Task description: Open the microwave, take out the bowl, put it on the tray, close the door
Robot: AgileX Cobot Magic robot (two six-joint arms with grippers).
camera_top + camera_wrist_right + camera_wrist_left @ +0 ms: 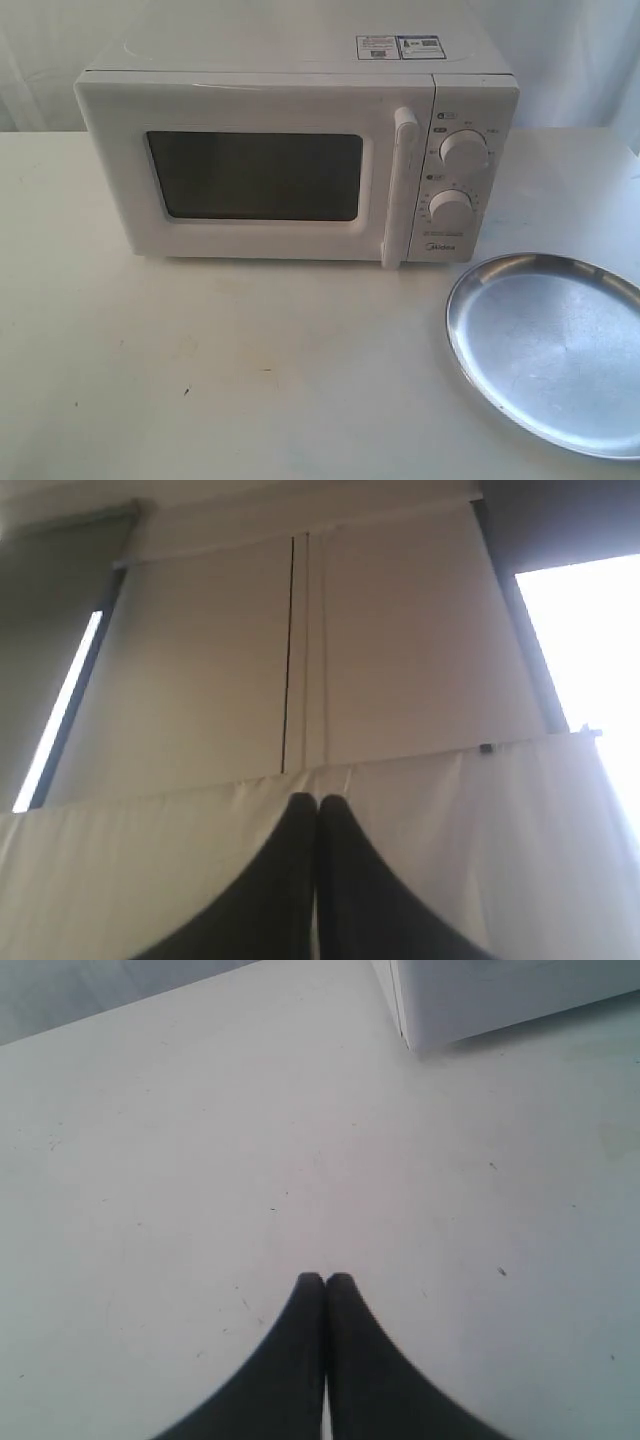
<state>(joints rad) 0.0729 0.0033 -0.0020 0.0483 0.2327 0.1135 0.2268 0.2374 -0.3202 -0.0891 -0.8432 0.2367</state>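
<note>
The white microwave (290,150) stands at the back of the white table, its door (250,180) closed, with the vertical bar handle (400,185) beside two round knobs. The silver tray (555,350) lies bare at the front right. The bowl is hidden from view. Neither arm shows in the exterior view. My left gripper (325,1280) is shut on nothing, hovering over bare tabletop, with a corner of the microwave (480,995) far ahead. My right gripper (318,800) is shut on nothing and points up at a white curtain and wall.
The white table (200,370) spreads wide in front of and left of the microwave. A white curtain (150,860) hangs behind the table. Bright windows (585,640) flank a wall panel in the right wrist view.
</note>
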